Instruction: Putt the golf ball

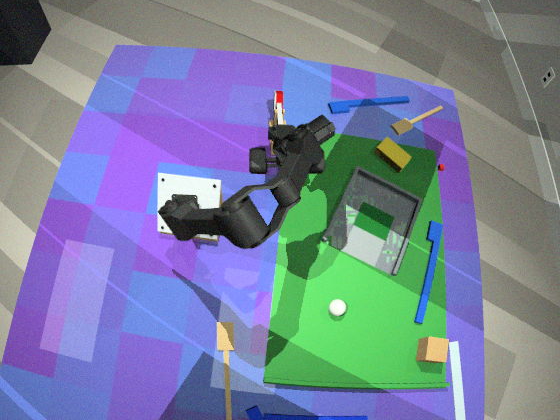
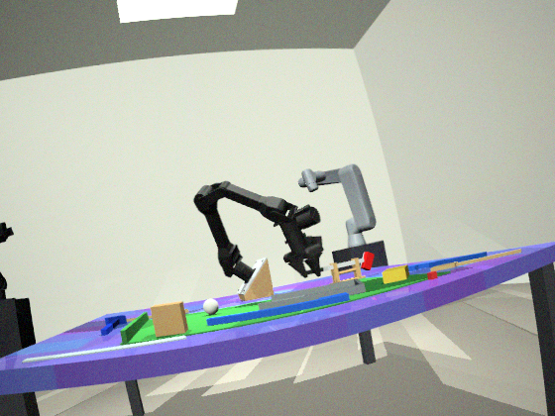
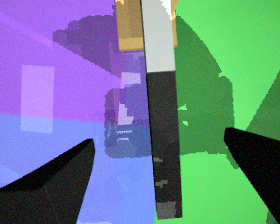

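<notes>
Resting across a small wooden rack (image 2: 347, 268) at the mat's (image 1: 350, 332) far edge, putter (image 3: 162, 125) raised off the table so fingers can pass either side of the shaft; red head (image 1: 279, 97) at the far end, dark grip toward the arm. Gripper (image 3: 160, 165) spread wide, holding nothing, straddling the grip from above, apparently lined up for a close. Ball (image 1: 338, 307) well apart on the mat, before the ramp (image 1: 367, 244) to the raised green (image 1: 376, 218).
</notes>
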You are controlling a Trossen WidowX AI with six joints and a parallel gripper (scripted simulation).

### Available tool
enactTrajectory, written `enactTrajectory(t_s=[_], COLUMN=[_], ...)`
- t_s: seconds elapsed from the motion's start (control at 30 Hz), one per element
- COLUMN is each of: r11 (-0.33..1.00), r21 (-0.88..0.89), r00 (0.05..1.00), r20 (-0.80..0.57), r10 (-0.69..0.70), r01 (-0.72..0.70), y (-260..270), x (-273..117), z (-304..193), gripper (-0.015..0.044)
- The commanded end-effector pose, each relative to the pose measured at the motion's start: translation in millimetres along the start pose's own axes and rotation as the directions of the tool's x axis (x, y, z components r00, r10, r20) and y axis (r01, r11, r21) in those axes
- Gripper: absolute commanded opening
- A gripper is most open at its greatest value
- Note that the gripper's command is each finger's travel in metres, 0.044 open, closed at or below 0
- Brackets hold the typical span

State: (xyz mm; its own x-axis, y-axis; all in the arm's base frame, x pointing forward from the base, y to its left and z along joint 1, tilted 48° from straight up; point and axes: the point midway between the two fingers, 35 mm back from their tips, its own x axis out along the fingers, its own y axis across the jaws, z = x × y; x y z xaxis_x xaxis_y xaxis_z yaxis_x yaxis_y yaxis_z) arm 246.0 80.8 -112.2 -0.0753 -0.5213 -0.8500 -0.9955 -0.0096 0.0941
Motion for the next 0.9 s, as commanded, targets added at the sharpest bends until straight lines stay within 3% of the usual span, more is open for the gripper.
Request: enactTrajectory(t_s=[0.0,0.23,0.77,0.87], r11=[1.0,1.0,1.0,1.0], r21=[-0.007,-0.007,0.0,0.0], r00=[1.0,1.0,1.0,1.0], r20=[-0.003,-0.003,-0.001,-0.001], r10=[-0.002,-0.002,0.001,0.001], r01=[0.002,0.002,-0.001,-0.001], y=[0.1,0.4,0.3,0.3], x=[6.6,14.8,11.7,11.7], z=[-1.9,-4.4,-3.5,-3.5], gripper=[0.044,0.044,0.002,0.0])
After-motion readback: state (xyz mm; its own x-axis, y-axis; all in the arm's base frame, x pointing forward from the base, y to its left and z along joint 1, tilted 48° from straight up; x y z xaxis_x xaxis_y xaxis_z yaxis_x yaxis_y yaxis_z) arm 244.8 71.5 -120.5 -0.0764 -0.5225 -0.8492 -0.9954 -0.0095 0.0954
